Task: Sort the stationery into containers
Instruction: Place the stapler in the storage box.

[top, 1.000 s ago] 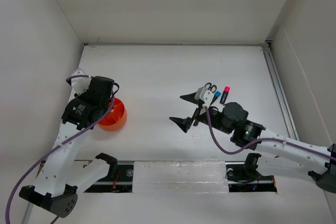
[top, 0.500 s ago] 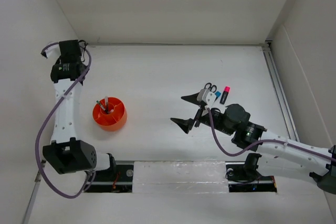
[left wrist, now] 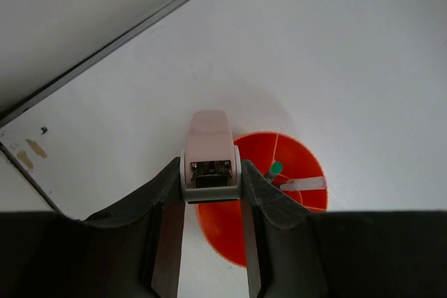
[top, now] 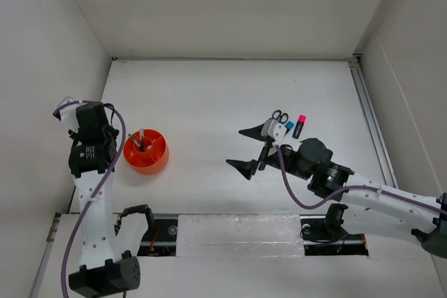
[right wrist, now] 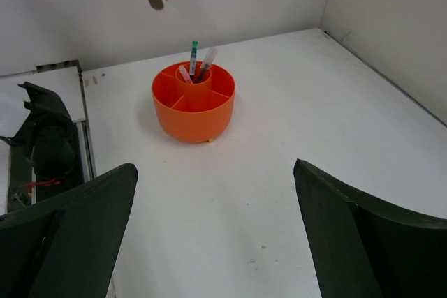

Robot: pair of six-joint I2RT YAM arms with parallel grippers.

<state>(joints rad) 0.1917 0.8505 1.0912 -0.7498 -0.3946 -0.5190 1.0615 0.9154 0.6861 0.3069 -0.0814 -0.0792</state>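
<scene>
- Left gripper pinching a small pale block, perhaps an eraser or a mini stapler; hard to tell which.
- Block held high above the orange cup, over its rim on the left-wall side rather than over its middle.
- If released from here: likely to clip the rim, bounce, and land on the table instead of inside.
- If lowered off-centre: risk of a finger catching the rim and tipping or shoving the light cup.
- Further risk: knocking the upright pens while coming down beside them.
- Cup layout: a round centre tube, plus an outer ring split by thin walls.
- In the centre tube: a green-tipped pen, a pale pen and a pink-ended item, all leaning slightly.
- Outer sections: nothing visible in them from the right wrist view.
- Right gripper spread wide, holding nothing, well apart from the cup.
- Scissors, blue highlighter and pink highlighter lying together on the table just beside the right wrist, not yet sorted.
</scene>
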